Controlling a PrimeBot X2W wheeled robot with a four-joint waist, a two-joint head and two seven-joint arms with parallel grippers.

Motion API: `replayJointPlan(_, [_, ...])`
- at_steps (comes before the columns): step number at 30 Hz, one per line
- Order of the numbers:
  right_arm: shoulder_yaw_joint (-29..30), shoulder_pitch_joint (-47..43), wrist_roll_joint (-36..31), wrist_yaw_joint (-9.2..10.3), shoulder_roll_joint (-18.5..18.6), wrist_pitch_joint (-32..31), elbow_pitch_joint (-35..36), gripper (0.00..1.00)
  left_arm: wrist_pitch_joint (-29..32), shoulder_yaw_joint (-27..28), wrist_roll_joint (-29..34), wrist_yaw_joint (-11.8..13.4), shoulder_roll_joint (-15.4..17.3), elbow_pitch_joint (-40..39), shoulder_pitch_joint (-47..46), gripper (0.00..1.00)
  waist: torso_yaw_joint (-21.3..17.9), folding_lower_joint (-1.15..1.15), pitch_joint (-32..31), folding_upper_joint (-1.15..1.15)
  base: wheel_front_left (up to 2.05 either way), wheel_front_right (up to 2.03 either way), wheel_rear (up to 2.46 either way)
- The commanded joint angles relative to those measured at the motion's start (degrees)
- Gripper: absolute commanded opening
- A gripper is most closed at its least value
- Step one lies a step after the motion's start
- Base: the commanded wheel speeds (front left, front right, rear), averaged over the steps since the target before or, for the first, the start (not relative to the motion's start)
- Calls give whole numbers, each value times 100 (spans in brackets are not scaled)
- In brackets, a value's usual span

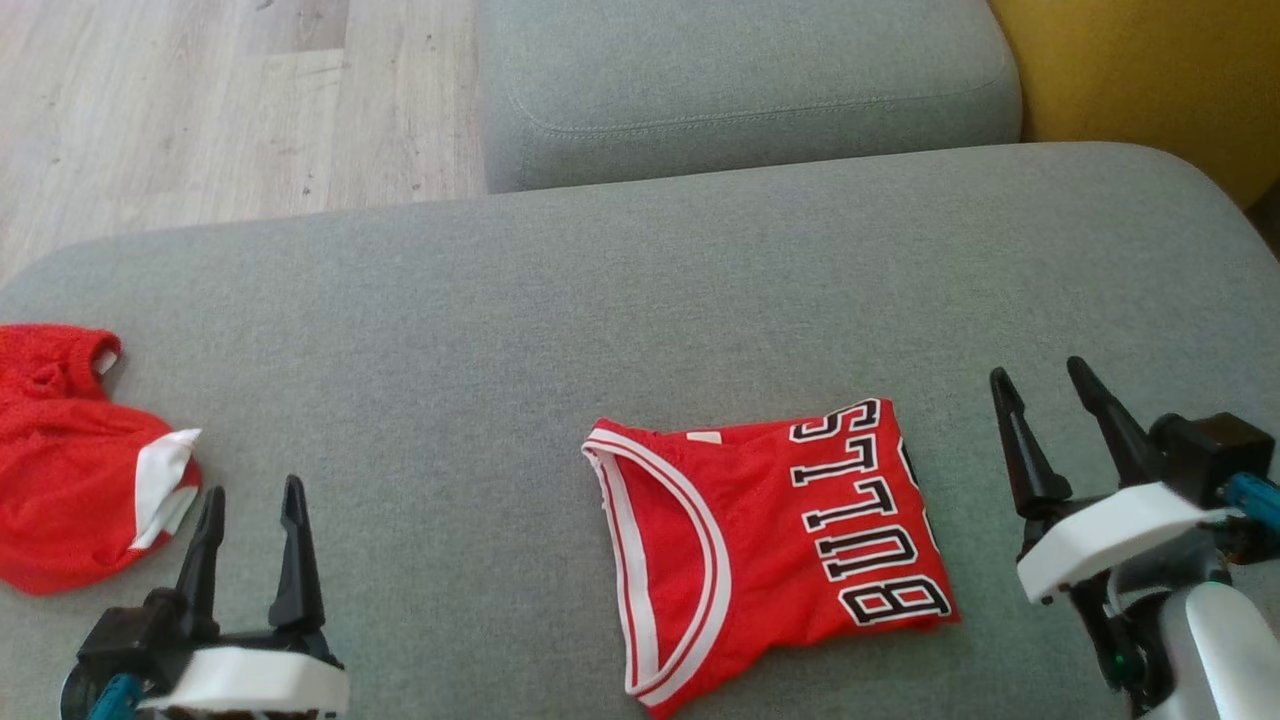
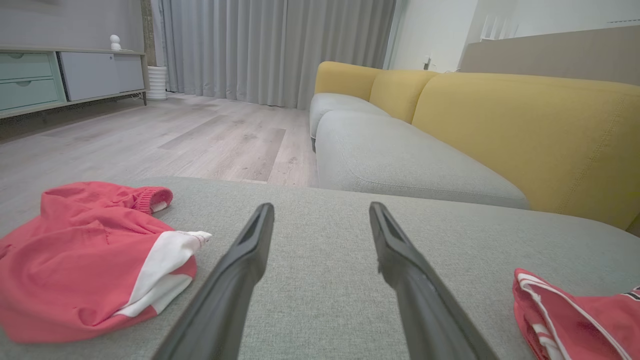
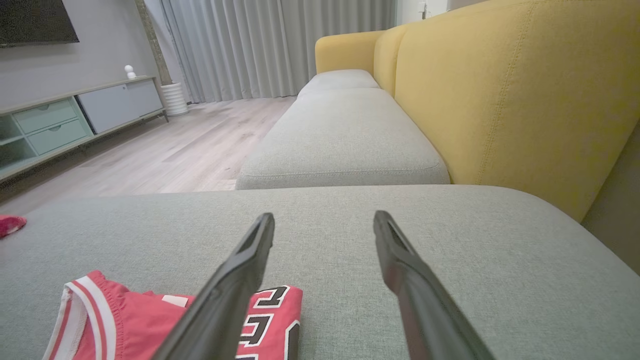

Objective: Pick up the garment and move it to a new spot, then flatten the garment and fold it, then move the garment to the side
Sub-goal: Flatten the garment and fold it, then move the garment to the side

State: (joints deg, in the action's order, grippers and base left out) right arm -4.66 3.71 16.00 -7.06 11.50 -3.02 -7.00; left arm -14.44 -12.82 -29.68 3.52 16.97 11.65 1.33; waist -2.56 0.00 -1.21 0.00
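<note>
The folded red mesh jersey with white trim and black BULLS lettering lies flat on the grey fabric sofa cushion, just left of the right gripper and apart from it. That pincer and the left gripper both stand spread wide, grasping nothing. A crumpled red-and-white garment lies just left of the left gripper.

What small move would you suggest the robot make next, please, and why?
Probably move the right tool left onto the edge of the jersey and close. The jersey lies folded on the cushion, untouched; the right tool is open, empty and closer than the left tool.
</note>
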Motion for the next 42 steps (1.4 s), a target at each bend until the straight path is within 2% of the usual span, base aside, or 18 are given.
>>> replayJointPlan(1, [-120, 210, 36, -43, 84, -12, 152, 100, -55, 267, 43, -3, 57, -140, -254, 100, -3, 0, 4, 0, 0, 0, 0])
replayJointPlan(8, [-214, 259, 198, -43, -3, -354, 130, 100, -48, 244, 41, 10, 73, -129, -300, 100, -40, 0, 40, 0, 0, 0, 0])
replayJointPlan(17, [-527, 691, 609, -43, -8, -2726, -270, 100, 71, 184, 78, 23, 140, -224, -587, 100, -38, 0, 332, 0, 0, 0, 0])
replayJointPlan(23, [-864, 1030, 801, -43, -30, -3497, -756, 100, 114, 93, 118, -19, 136, -211, -902, 100, 83, 0, 588, 0, 0, 0, 0])
replayJointPlan(27, [-1090, 1056, 890, -43, 85, -4069, -1175, 100, 109, 41, 131, -46, 112, -146, -1039, 100, 144, 0, 670, 0, 0, 0, 0])
replayJointPlan(29, [-1344, 1078, 1047, -43, 128, -4266, -1165, 100, 102, 25, 131, -52, 99, -121, -1074, 100, 155, 0, 698, 0, 0, 0, 0])
replayJointPlan(30, [-1459, 1098, 1164, -43, 162, -4325, -1127, 55, 98, 23, 129, -52, 96, -114, -1086, 100, 152, 0, 714, 0, 0, 0, 0])
replayJointPlan(31, [-1614, 1129, 1278, -43, 223, -4366, -1061, 0, 93, 25, 126, -50, 93, -110, -1095, 100, 145, 0, 733, 0, 0, 0, 0])
replayJointPlan(34, [-2053, 1333, 1419, -43, 584, -4388, -860, 0, 73, 55, 117, -33, 95, -120, -1111, 100, 87, 0, 806, 0, 0, 0, 0])
replayJointPlan(39, [-2513, 2091, 1331, -43, 1234, -3856, -714, 0, 34, 147, 110, 3, 120, -209, -1142, 100, -148, 0, 981, 0, 0, 0, 0])
replayJointPlan(42, [-2575, 2618, 1220, -43, 1633, -3526, -858, 0, 15, 183, 122, 1, 141, -287, -1183, 100, -337, 0, 1100, 0, 0, 0, 0])
